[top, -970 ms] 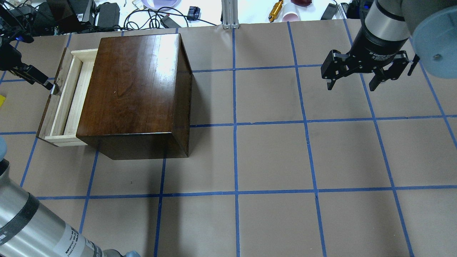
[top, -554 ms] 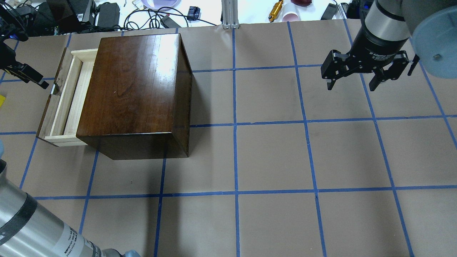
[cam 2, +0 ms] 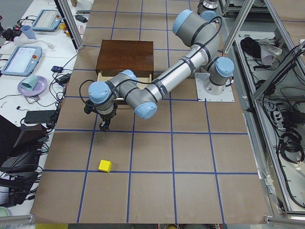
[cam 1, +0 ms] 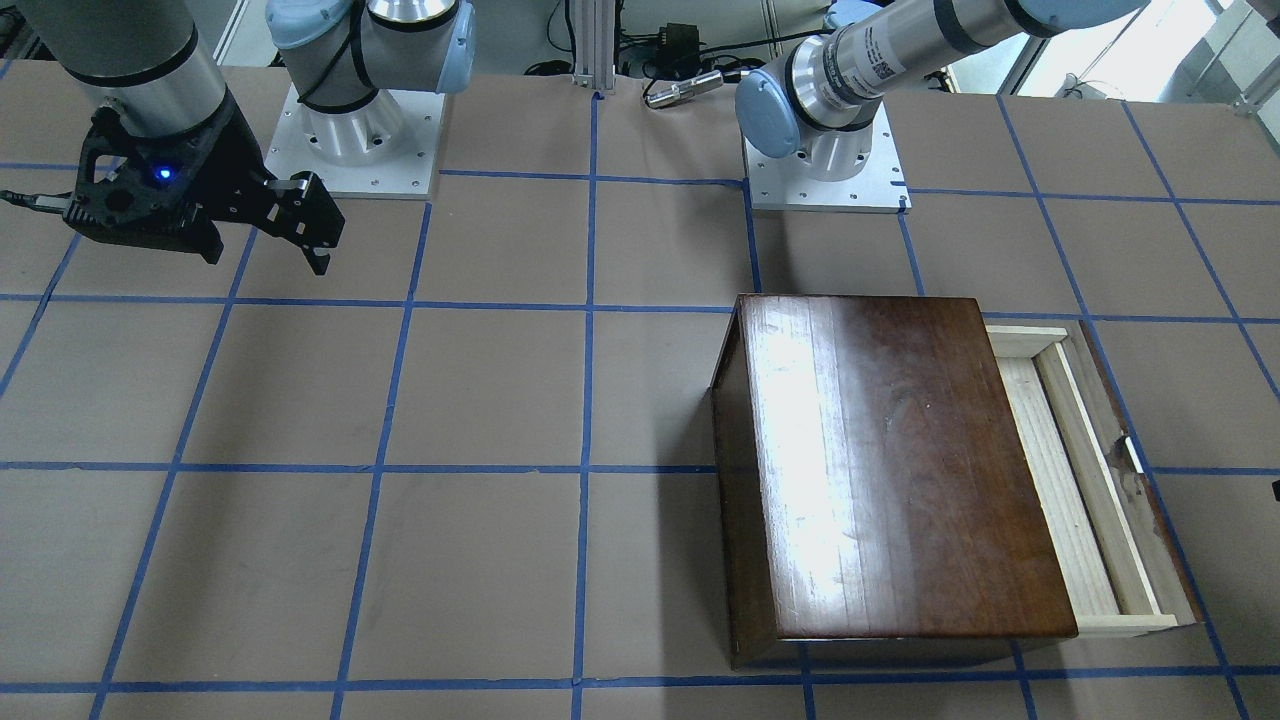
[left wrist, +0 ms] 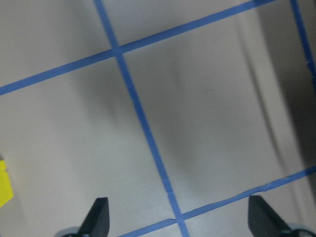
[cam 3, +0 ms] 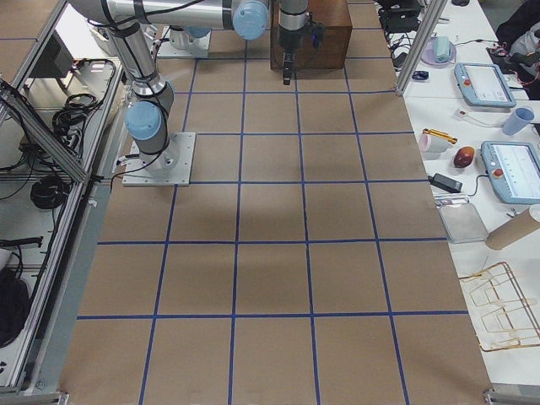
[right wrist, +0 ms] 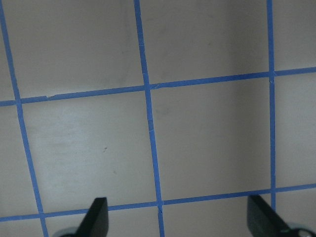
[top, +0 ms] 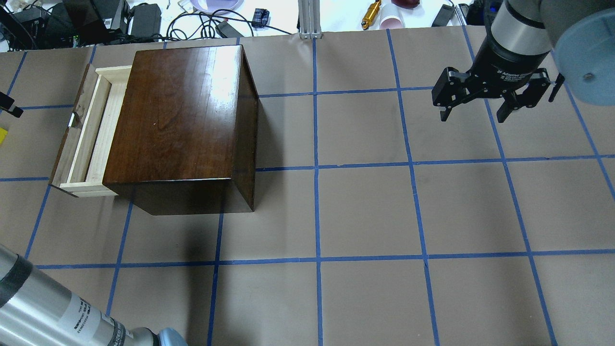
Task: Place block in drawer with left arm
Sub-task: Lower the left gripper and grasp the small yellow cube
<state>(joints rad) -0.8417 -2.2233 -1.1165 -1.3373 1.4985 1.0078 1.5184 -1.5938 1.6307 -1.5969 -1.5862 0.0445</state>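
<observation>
The yellow block [cam 2: 105, 165] lies on the table, apart from the wooden box; it just shows at the overhead view's left edge [top: 2, 135] and the left wrist view's left edge [left wrist: 4, 183]. The drawer [top: 91, 129] is pulled partly out of the box, pale inside and empty, also in the front-facing view [cam 1: 1080, 480]. My left gripper [left wrist: 177, 217] is open and empty, between drawer and block [cam 2: 104, 126]. Only one of its fingers [top: 14, 112] shows in the overhead view. My right gripper [top: 473, 117] is open and empty, far right, above bare table [cam 1: 266, 260].
The glossy dark-brown box [top: 180, 120] stands at the back left of the table. Cables, tablets and small items lie beyond the table's far edge [top: 216, 24]. The table surface is brown with blue tape lines [top: 317, 168].
My left gripper has moved left, away from the drawer's knob, and almost out of the overhead view. The drawer and the right arm have not moved.
</observation>
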